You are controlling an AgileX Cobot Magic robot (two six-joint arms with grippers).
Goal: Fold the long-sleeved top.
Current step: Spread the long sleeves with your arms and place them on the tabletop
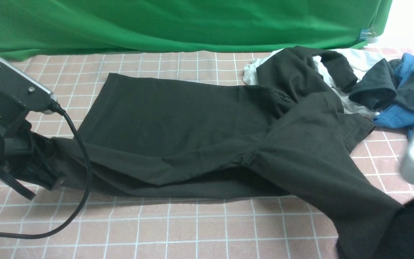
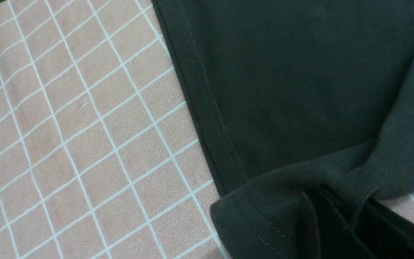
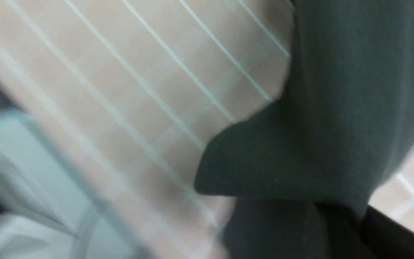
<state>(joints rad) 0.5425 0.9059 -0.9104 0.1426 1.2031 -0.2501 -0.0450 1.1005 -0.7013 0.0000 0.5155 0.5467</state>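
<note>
The long-sleeved top (image 1: 192, 122) lies spread on the checked table (image 1: 192, 230), right between the two hands; its long line runs from one hand to the other, side to side.

The left gripper (image 1: 52, 180) is pressed together on the near corner of the bottom hem (image 2: 207, 108); in the left wrist view the cloth bunches up as it goes into the jaws, and a ribbed strip (image 2: 397, 162) goes in with it. From this hand the body of the top runs off toward the other hand.

The right gripper (image 3: 318, 230) is pinching black cloth too; its wrist view is blurry, but the cloth gathers into the jaws there. In the front view this cloth is the end of the near sleeve (image 1: 336, 187), which slants from the shoulder out to that hand.

So the hem end points at the left hand and the shoulder end points at the right hand's side. The far edge of the top lies past both hands, away from the robot; the other sleeve (image 1: 300, 68) lies further off still, bent back over a white garment (image 1: 358, 59), with a blue garment (image 1: 397, 118) beside it.

I think the next move turns on this: both hands hold the near side, so that side can be carried across the long line to the far edge.
</note>
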